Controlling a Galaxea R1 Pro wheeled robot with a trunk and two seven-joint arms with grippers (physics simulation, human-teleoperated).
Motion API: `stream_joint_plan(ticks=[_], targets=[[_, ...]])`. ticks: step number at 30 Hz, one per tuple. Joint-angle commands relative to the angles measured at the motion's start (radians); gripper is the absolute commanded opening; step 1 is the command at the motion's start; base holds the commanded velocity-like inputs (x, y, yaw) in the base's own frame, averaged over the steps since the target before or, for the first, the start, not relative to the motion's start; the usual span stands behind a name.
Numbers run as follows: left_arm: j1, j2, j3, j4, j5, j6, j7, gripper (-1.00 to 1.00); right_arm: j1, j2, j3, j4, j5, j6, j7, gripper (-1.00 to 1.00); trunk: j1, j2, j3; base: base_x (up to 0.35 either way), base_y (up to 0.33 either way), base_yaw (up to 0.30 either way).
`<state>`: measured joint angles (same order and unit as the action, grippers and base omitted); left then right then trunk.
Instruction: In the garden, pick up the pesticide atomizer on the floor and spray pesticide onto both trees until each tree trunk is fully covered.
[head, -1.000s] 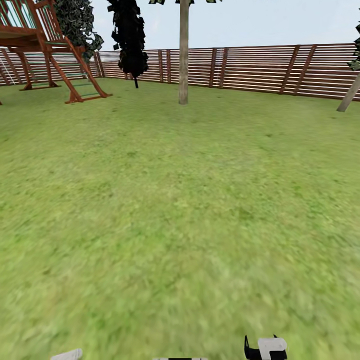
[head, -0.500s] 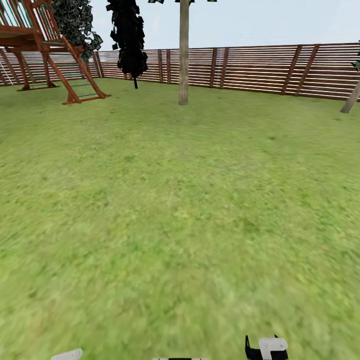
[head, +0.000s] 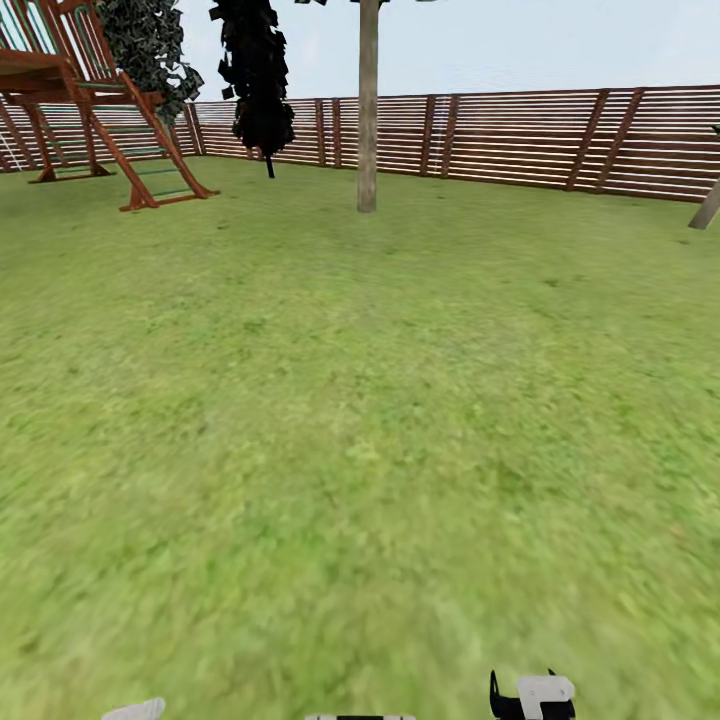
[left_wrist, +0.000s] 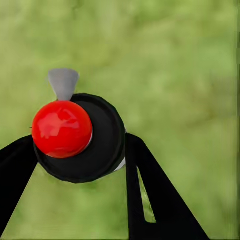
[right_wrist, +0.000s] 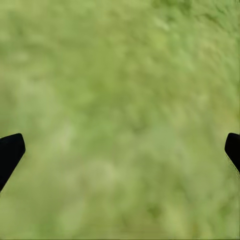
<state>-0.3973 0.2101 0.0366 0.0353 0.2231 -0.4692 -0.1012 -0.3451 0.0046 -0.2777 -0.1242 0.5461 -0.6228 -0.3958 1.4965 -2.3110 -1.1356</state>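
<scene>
Head view: a wide lawn (head: 360, 420) runs away to a brown slatted fence (head: 520, 135) at the far edge. At about 12 o'clock, close to the fence, stands a pale tree trunk (head: 368, 110), upright, its leaves cut off by the upper edge. A second pale trunk (head: 706, 207) leans in at 2 o'clock, only its foot visible. At 11 o'clock, near the fence, is a black narrow tree (head: 255, 75) on a thin dark stem, and further toward 10 o'clock a red-brown wooden play frame (head: 95, 100) with a slanted ladder, with dark leafy foliage (head: 150, 45) behind it. At 6 o'clock, on the lower edge, a white and black part of the right arm (head: 535, 695) and a white bit of the left arm (head: 135, 710) peek in.

Left wrist view: the left gripper (left_wrist: 82, 160) has its two black fingers (left_wrist: 150, 200) pressed against either side of the sprayer (left_wrist: 82, 135), a black round body with a shiny red cap and a grey nozzle. Blurred grass lies behind.

Right wrist view: the right gripper (right_wrist: 120, 150) has its jaws spread wide, with only the black fingertips (right_wrist: 10, 150) in sight at each side and nothing between them but blurred grass (right_wrist: 120, 100).
</scene>
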Motion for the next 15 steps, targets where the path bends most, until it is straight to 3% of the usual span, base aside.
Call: stream_joint_plan(ticks=[1,15], targets=[[0.0,0.0,0.0,0.0,0.001,0.0,-0.001,-1.0,0.0,0.0,0.0,0.0,0.0,0.0,0.0,1.0,0.0,0.0,0.0,0.34,0.0,0.0],[0.0,0.0,0.0,0.0,0.001,0.0,-0.001,-1.0,0.0,0.0,0.0,0.0,0.0,0.0,0.0,1.0,0.0,0.0,0.0,0.34,0.0,0.0]])
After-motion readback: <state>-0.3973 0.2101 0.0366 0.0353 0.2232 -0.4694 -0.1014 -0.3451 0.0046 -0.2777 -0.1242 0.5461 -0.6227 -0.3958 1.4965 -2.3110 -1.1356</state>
